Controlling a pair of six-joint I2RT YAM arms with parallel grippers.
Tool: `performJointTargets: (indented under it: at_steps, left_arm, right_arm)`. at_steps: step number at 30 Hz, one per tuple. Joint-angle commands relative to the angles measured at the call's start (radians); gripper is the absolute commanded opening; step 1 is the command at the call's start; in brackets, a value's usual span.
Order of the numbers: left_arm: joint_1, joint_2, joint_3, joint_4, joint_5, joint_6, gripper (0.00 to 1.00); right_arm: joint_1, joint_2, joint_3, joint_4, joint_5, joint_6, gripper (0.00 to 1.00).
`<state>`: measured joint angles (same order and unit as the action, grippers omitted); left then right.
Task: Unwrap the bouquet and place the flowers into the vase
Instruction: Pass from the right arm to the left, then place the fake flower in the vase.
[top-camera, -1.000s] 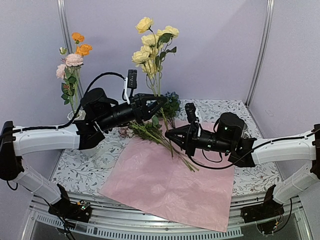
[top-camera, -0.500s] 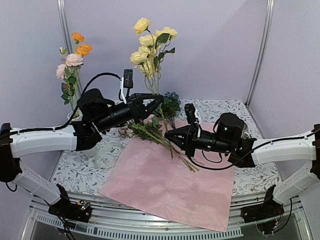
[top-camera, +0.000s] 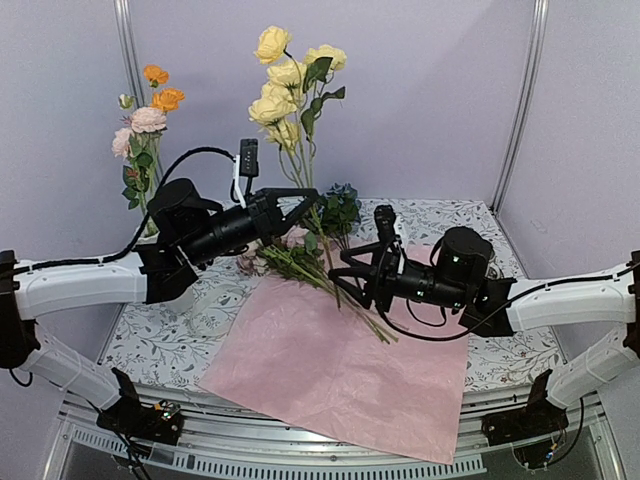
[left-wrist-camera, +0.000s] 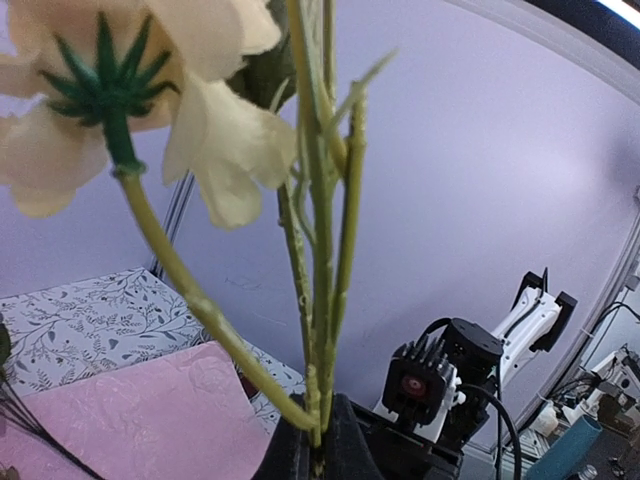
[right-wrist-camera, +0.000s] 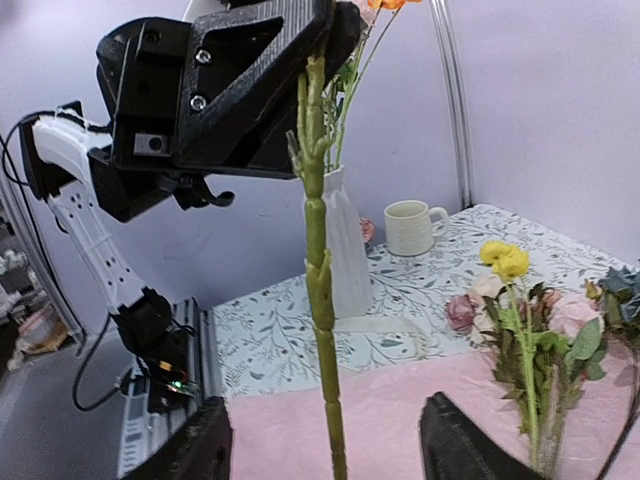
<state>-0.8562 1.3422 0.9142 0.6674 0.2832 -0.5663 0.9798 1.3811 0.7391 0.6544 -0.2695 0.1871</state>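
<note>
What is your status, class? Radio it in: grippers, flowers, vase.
Left gripper shut on yellow-flowered stems. Right gripper open around their lower end. Other flowers lie across pink paper's far edge. Vase back left, some blooms in it.

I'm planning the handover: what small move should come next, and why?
Probably draw the right arm back from the cream flower stem. The left jaws are shut on it higher up, while the right jaws stand open either side of its lower part. Clearing first should let the left arm carry it to the vase without snagging.
</note>
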Motion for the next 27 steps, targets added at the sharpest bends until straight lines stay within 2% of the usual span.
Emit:
performJointTargets:
  at_steps: [1, 2, 3, 12, 20, 27]
  left_arm:
    - [0.014, -0.074, -0.026, -0.076, -0.027, 0.044, 0.00]
    - [0.016, -0.093, -0.032, -0.105, -0.041, 0.055, 0.00]
    - [0.018, -0.114, -0.037, -0.137, -0.056, 0.069, 0.00]
    - [0.031, -0.365, -0.017, -0.512, -0.305, 0.199, 0.00]
    - [0.057, -0.483, 0.055, -0.778, -0.473, 0.241, 0.00]
    - [0.068, -0.566, 0.059, -0.890, -0.600, 0.232, 0.00]
  right_arm:
    - [0.000, -0.091, -0.061, 0.023, 0.145, -0.008, 0.84]
    - [-0.002, -0.112, -0.079, 0.020, 0.163, -0.011, 0.95]
    - [-0.007, -0.134, -0.101, 0.019, 0.170, -0.023, 0.99]
    - [-0.126, -0.266, -0.232, 0.003, 0.238, -0.086, 0.99]
    - [-0.157, -0.235, -0.241, -0.044, 0.375, -0.169, 0.99]
    - [-0.158, -0.162, -0.249, -0.016, 0.569, -0.230, 0.99]
